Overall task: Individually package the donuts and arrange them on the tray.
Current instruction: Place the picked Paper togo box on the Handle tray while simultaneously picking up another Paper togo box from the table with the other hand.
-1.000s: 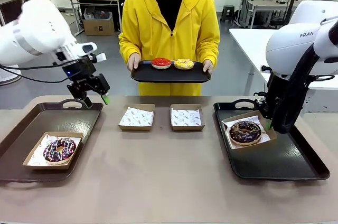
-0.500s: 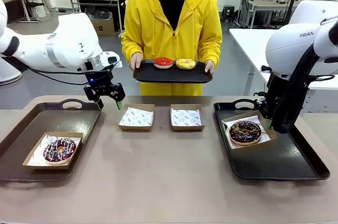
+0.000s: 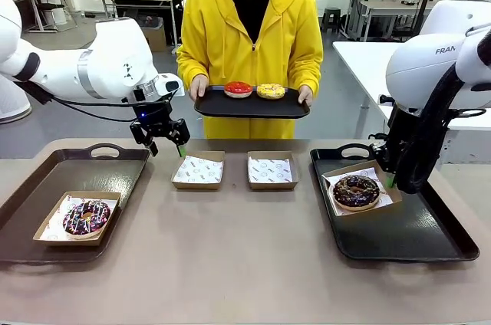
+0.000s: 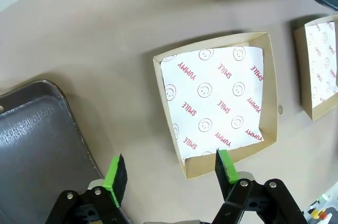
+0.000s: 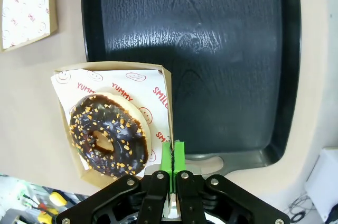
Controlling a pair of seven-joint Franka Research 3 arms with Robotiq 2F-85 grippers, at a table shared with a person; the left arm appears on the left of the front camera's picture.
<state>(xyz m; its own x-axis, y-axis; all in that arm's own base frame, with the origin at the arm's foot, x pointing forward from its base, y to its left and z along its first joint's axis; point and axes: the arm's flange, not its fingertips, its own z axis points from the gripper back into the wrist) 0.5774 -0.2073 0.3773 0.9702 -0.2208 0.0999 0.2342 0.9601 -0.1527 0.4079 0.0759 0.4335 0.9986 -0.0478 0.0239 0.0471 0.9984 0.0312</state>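
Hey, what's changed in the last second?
The left gripper swung right, from over the left tray's far handle to above the gap between that tray and the left empty box, jaws open and empty. The right gripper stayed shut on the wall of the chocolate donut's box. The person in yellow and the tray they hold shifted slightly right; nothing else visibly moved.

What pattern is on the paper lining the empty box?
Red smiley faces with YUMMY and SMILE on white paper; left wrist view.
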